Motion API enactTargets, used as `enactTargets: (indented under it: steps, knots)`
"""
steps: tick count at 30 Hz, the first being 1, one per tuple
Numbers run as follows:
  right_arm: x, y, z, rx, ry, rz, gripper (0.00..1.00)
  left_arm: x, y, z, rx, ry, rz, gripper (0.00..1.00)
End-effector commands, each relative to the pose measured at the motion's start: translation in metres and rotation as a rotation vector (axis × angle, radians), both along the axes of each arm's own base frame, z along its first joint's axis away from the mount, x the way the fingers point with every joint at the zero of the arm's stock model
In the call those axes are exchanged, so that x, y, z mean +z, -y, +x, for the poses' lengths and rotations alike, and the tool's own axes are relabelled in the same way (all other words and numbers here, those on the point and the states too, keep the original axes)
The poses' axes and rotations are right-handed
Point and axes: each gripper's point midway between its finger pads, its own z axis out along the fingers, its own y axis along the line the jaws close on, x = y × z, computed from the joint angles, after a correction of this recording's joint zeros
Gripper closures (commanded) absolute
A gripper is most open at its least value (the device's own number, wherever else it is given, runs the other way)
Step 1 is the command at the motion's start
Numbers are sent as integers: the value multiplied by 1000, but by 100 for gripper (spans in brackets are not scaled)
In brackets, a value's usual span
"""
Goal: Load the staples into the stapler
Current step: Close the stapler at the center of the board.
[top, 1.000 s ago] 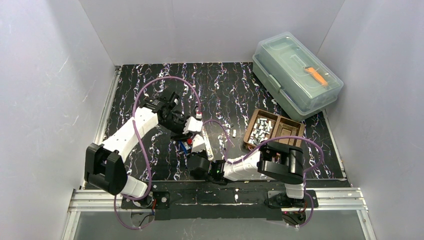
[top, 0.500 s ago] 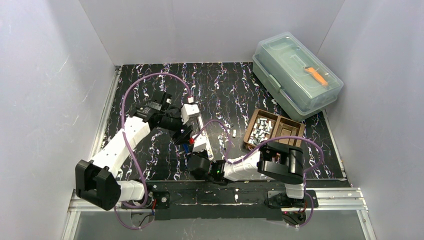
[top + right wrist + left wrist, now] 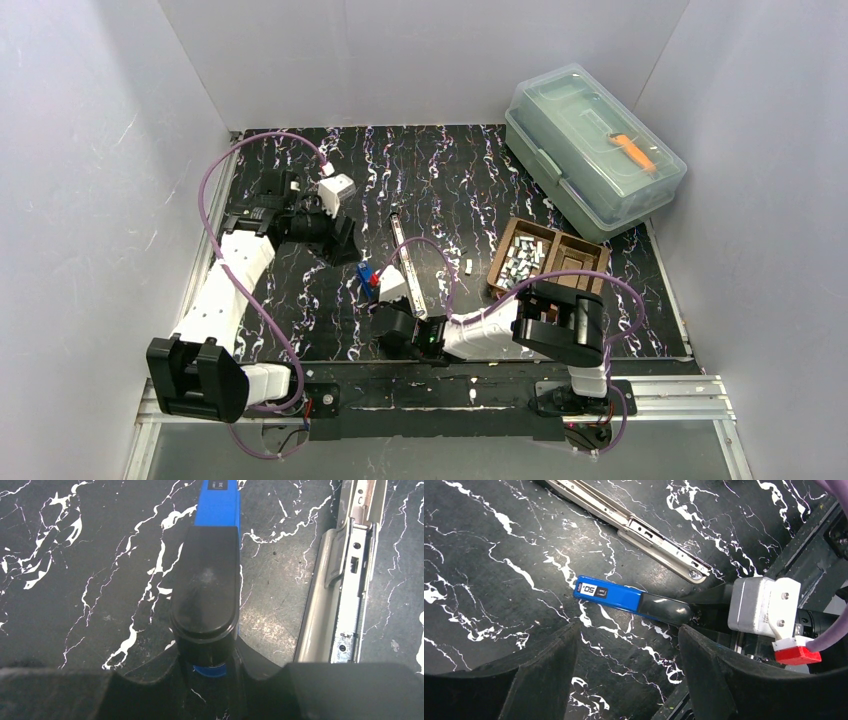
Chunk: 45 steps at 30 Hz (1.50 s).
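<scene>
Staples (image 3: 519,257) are all heaped in the left compartment of a little brown tray (image 3: 600,262) on the right side of the black marbled tabletop (image 3: 450,170). One stray strip (image 3: 468,266) lies on its own between the tray and the stapler (image 3: 609,594).

The stapler sits near the front middle, blue body flat on the tabletop with a black back end. A separate long metal rail (image 3: 350,580) lies just beside the blue body, angling away toward the back.

Right end effector (image 3: 206,655) has a finger on either side of the stapler's black back end, right up against it. It's black on black though, so I honestly can't tell if it's squeezing or just sitting there.

Left end effector (image 3: 626,635) is off to the left of the stapler, not touching it. Its fingers are spread wide with only bare tabletop between them.

Back right corner has a clear lidded box (image 3: 560,175) with something orange (image 3: 632,150) inside.
</scene>
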Motion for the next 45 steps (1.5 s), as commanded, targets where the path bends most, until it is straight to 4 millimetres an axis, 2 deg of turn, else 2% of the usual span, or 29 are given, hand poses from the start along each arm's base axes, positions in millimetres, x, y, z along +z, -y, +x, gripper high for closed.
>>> enactTargets:
  steps: [1,5,11,15,20,25,29,33,35,38,41,45]
  knots:
    - [13,-13,1,18,10,29,63,9,-8,-5,33,5,3,30]
    - [12,-15,0,32,5,26,58,-2,-14,-9,54,-24,32,30]
    - [14,-17,-4,58,0,22,46,-4,-15,-7,68,-31,36,31]
    - [25,-23,-10,106,-13,25,37,-6,-14,-8,71,-49,33,31]
    - [48,-24,-14,140,-15,42,26,-16,-16,-7,65,-65,53,31]
    - [61,-21,-19,166,-29,39,22,-20,-15,-7,63,-84,47,31]
    - [88,-2,-26,172,-36,84,24,-28,-10,-8,28,-106,29,32]
    - [112,30,-21,115,-29,107,33,-38,-6,-9,-20,-102,37,32]
    - [119,49,-17,63,-31,109,34,-45,-3,-12,-46,-98,50,32]
    - [111,78,-13,-5,-52,96,34,-52,6,-16,-102,-85,75,32]
    - [92,98,-11,-61,-109,75,34,-58,15,-16,-161,-50,113,32]
    - [69,106,-13,-84,-167,45,32,-71,22,-16,-234,-20,181,33]
